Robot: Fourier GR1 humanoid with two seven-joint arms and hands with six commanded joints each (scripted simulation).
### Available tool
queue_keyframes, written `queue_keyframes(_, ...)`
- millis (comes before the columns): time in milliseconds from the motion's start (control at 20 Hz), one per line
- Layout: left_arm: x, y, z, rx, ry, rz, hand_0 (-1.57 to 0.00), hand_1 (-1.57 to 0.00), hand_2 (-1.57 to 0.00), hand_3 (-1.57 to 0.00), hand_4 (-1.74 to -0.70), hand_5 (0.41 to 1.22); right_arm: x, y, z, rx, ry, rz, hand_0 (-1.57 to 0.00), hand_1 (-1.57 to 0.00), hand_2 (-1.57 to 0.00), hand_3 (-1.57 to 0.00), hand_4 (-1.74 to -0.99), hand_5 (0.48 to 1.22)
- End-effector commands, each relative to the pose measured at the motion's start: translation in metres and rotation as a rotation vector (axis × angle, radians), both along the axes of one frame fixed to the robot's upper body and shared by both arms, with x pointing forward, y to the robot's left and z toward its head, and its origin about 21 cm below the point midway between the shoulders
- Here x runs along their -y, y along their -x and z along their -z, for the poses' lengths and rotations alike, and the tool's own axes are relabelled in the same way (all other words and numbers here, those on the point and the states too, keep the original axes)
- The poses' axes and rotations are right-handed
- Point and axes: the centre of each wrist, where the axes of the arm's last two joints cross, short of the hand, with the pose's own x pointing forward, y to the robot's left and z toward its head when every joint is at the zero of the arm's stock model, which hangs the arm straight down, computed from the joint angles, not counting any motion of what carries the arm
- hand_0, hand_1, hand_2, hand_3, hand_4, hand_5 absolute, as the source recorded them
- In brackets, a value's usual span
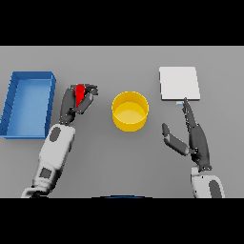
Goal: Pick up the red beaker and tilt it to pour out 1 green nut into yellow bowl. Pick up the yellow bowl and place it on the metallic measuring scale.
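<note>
Nearest us, our right hand (194, 138) rests open beside the yellow bowl (129, 111), fingertips reaching the metallic scale (178, 84). Our left hand (76, 102) has its fingers curled round the red beaker (80, 92), between bowl and blue tray (27, 102).

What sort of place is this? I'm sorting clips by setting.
Probably a lab-style bench for pouring and weighing: a plain grey table with a red beaker in the left hand, a yellow bowl and a flat metallic scale.
</note>
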Motion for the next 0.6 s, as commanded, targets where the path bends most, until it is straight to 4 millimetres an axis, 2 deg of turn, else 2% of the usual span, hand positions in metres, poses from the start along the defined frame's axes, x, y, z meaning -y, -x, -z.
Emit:
queue_keyframes(0,0.000,-0.002,-0.003,-0.004,0.001,-0.009,-1.40,-1.41,-1.41,-1.34,-1.65,1.127,-0.001,0.000,-0.002,0.003,0.005,0.001,0.00,0.00,0.00,0.00,-1.207,0.677)
queue_keyframes(150,-0.001,-0.006,-0.011,0.029,-0.026,-0.010,-1.49,-1.49,-1.49,-1.45,-1.70,1.127,0.000,0.000,0.000,0.011,0.008,-0.001,0.00,0.00,0.00,0.00,-1.175,0.667)
queue_keyframes(350,-0.009,-0.017,-0.041,0.087,-0.114,0.034,-1.54,-1.54,-1.54,-1.52,-1.72,1.127,0.000,0.002,0.004,0.009,0.057,0.013,0.00,0.00,0.00,0.00,-1.116,0.656)
queue_keyframes(450,-0.007,-0.019,-0.054,0.118,-0.231,0.090,-1.55,-1.55,-1.55,-1.54,-1.73,1.134,0.002,0.000,0.003,0.025,0.067,0.019,0.00,0.00,0.00,0.00,-1.103,0.656)
queue_keyframes(550,-0.007,-0.024,-0.071,0.134,-0.420,0.135,-1.56,-1.56,-1.56,-1.55,-1.73,1.139,0.004,-0.001,0.001,0.028,0.071,0.016,0.00,0.00,0.00,0.00,-1.095,0.660)
